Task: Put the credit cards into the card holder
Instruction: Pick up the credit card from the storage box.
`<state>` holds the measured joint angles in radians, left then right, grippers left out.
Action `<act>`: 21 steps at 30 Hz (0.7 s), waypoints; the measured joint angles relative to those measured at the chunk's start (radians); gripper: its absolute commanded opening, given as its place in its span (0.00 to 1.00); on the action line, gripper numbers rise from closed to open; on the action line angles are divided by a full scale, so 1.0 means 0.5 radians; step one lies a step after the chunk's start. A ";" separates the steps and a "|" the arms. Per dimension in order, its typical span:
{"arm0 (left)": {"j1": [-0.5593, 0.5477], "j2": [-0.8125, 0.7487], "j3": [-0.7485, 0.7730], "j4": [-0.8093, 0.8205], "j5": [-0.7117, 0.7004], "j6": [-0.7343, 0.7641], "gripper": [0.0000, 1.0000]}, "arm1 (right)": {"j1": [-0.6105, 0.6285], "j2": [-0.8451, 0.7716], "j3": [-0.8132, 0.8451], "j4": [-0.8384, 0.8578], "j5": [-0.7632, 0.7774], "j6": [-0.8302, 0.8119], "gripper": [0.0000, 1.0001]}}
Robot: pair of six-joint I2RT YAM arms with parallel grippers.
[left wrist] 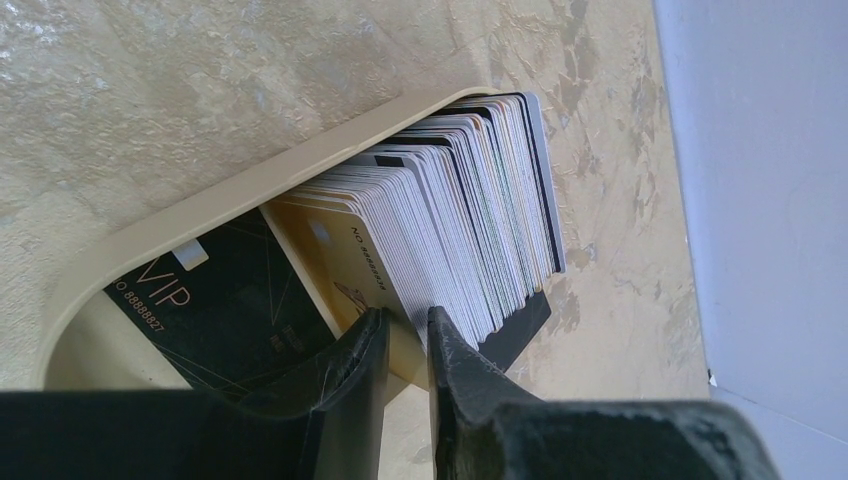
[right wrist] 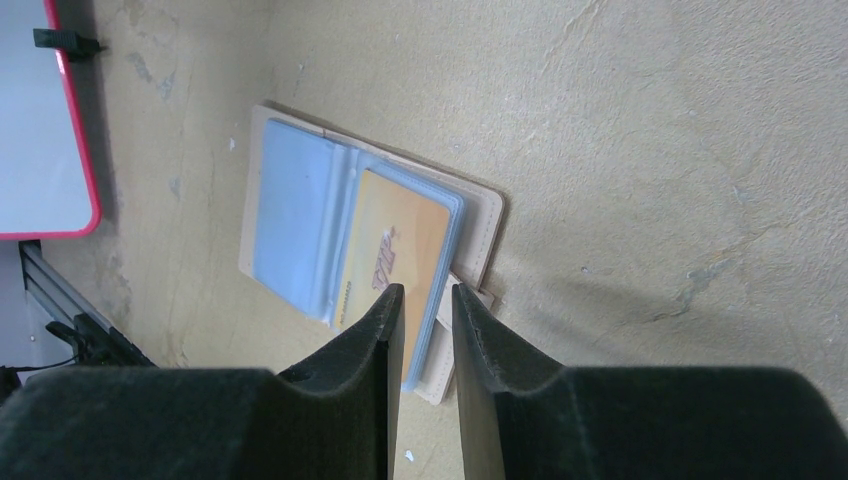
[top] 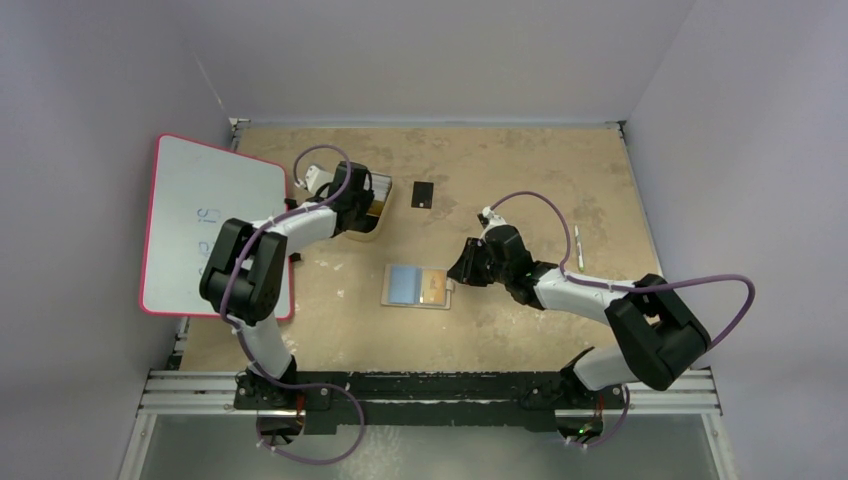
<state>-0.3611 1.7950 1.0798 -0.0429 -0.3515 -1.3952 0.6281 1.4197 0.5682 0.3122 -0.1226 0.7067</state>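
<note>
- Jaws of left gripper straddle pale plastic credit cards in yellow tray; grasp unclear.
- Right gripper, narrowly parted, empty, above open tan bifold card holder.

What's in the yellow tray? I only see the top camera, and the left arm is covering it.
Observer: A thick stack of cards stands on edge in the yellow tray. Most of them are white.
Child: Anything else in there?
Observer: A black card marked VIP lies in the tray beside the stack.
Child: Is the left gripper holding a card?
Observer: The left gripper has its fingertips at the front of the stack, with a narrow gap between them. I can't tell if a card is pinched.
</note>
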 measured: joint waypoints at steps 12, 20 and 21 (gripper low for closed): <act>0.000 -0.031 0.000 -0.021 0.001 0.000 0.03 | 0.001 0.000 0.000 0.014 -0.001 0.000 0.26; 0.000 -0.053 -0.006 -0.050 0.040 -0.036 0.00 | 0.000 0.000 0.000 0.014 -0.002 0.000 0.26; 0.001 -0.063 -0.018 -0.050 0.049 -0.053 0.00 | 0.001 0.000 0.000 0.014 -0.002 0.000 0.26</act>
<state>-0.3607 1.7638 1.0710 -0.0681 -0.3271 -1.4216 0.6285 1.4197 0.5682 0.3195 -0.1234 0.7067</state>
